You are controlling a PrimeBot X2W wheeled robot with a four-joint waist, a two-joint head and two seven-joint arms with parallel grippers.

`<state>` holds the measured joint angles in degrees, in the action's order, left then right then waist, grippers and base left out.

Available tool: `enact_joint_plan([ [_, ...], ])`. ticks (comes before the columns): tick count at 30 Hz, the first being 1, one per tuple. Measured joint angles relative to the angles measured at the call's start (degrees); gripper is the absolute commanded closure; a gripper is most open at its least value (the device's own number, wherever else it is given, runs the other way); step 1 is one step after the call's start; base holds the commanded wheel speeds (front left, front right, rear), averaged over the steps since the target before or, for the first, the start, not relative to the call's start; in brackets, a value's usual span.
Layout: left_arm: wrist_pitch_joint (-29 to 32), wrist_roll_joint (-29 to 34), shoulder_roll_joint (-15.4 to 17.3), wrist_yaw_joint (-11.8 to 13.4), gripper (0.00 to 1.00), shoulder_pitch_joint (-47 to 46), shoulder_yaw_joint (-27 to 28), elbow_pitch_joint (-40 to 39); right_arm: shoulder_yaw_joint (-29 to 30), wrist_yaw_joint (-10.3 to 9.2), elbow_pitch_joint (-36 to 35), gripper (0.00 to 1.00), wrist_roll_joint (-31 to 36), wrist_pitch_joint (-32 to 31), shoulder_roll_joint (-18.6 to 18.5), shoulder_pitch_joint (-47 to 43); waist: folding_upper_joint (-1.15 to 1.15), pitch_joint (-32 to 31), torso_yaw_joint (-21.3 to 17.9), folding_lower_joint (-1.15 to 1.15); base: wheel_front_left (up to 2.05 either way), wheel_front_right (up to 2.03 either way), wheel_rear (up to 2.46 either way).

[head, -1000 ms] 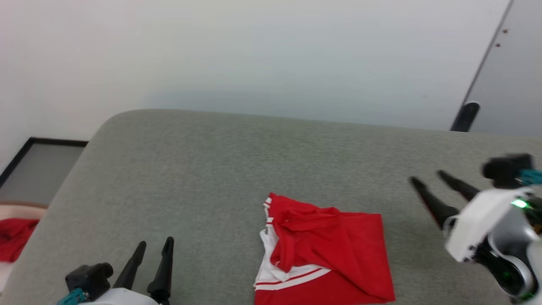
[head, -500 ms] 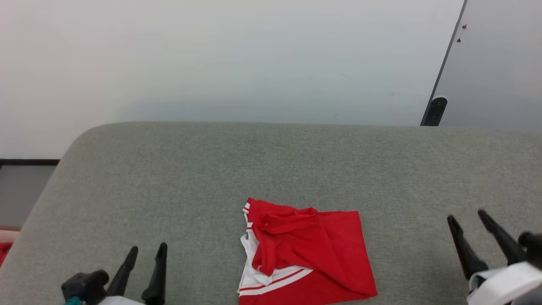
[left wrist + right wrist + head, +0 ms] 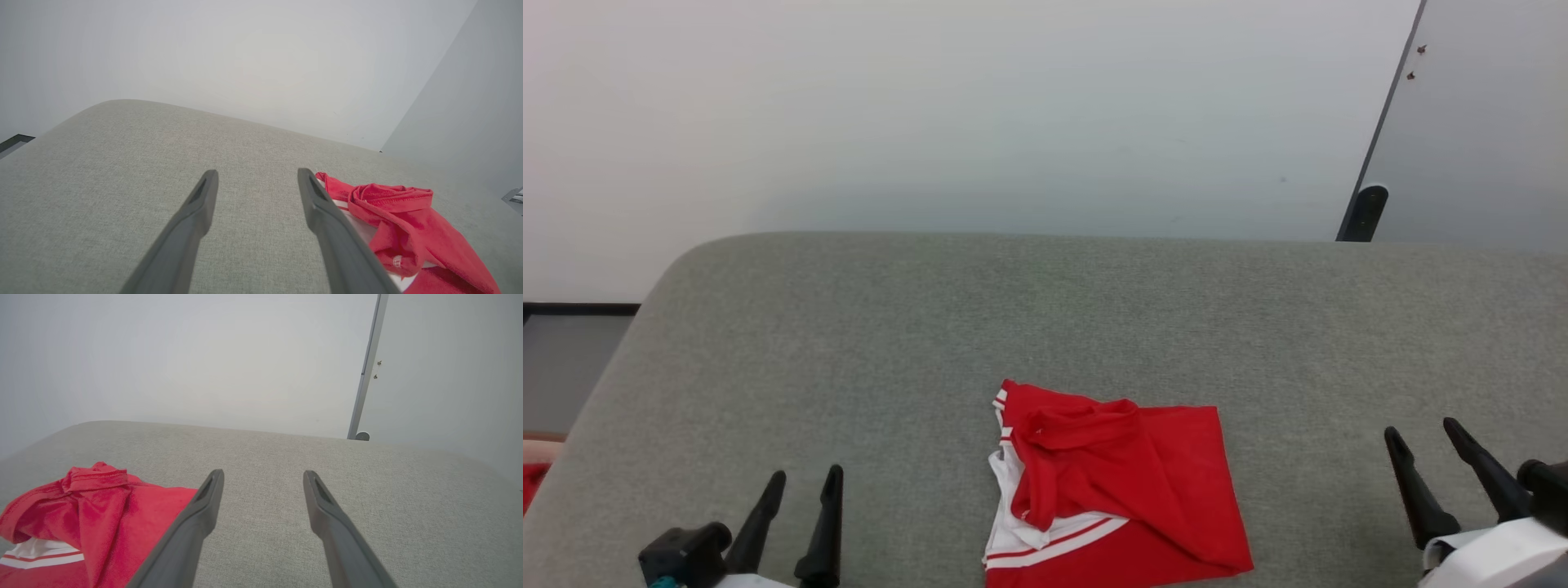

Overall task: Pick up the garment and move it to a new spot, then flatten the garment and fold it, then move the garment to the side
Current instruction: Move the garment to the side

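Right fingers [image 3: 1413, 486] are what moved. A second ago they hung higher and leaned over to the left; now they sit low with tips pointing up, same pose as the left fingers [image 3: 827, 518]. The whole head picture slid as well, so that's the camera turning, not the garment [image 3: 1127, 490], which keeps the same crumple.

Head view count: two pairs of fingers, both spread with nothing between them, one garment, one grey fabric worktop [image 3: 1013, 310]. The garment lies on the worktop between the two pairs, well apart from each. Its near edge is cut off by the frame, and it's folded over, so no lettering shows, just red with striped white trim. One scrap of red cloth [image 3: 529, 482] sits way out past the left fingers, mostly cut off. One dark stub [image 3: 1364, 211] stands beyond the right fingers, and I can't tell what it is.

Left wrist view: two left fingers [image 3: 190, 228], spread, bare worktop between them. One garment [image 3: 408, 228] lies off beside the right-hand finger, which covers its near edge.

Right wrist view: two right fingers [image 3: 329, 522], spread the same way. The garment [image 3: 102, 514] lies off beside the left-hand finger, and its lower part is hidden by that finger and the frame edge.
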<state>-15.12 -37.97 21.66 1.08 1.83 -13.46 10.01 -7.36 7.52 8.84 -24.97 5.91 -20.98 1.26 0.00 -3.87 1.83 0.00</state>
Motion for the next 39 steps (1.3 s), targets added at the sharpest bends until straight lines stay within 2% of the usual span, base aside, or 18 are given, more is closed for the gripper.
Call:
enact_joint_plan([
  [13, 0.0, 1.0, 0.6, 1.5, 0.0, 1.1, 5.8, -1.2, -5.4, 0.01, 0.0, 0.0, 0.1, -3.1, 1.9, 3.1, 0.0, -0.3, 4.2, 0.0, 0.0, 0.0, 0.0],
  [17, 0.0, 0.9, 0.6, 1.4, 0.0, 1.7, 5.8, -1.5, -6.1, 0.01, 0.6, 0.0, -0.9, -8.0, 1.4, 4.9, 0.0, -0.4, 5.6, 0.0, 0.0, 0.0, 0.0],
  [21, 0.6, 0.9, 0.1, 1.2, 0.0, 1.1, 4.6, -1.9, -5.9, 0.01, 1.4, 0.0, -3.0, -16.3, 0.7, 7.0, 0.0, 0.2, 6.9, 0.0, 0.0, 0.0, 0.0],
  [28, 2.0, 1.7, -1.2, 0.7, 0.0, -3.8, 1.9, -3.6, -6.3, 0.01, 1.0, 0.0, -4.1, -28.6, -1.8, 9.6, 0.0, 4.2, 8.9, 0.0, 0.0, 0.0, 0.0],
  [39, 1.1, 2.3, -4.1, -1.2, 0.0, -10.6, -0.1, 0.0, -7.3, 0.0, 5.6, 0.0, -5.7, -36.1, -1.1, 13.1, 0.0, 14.4, 12.0, 0.0, 0.0, 0.0, 0.0],
])
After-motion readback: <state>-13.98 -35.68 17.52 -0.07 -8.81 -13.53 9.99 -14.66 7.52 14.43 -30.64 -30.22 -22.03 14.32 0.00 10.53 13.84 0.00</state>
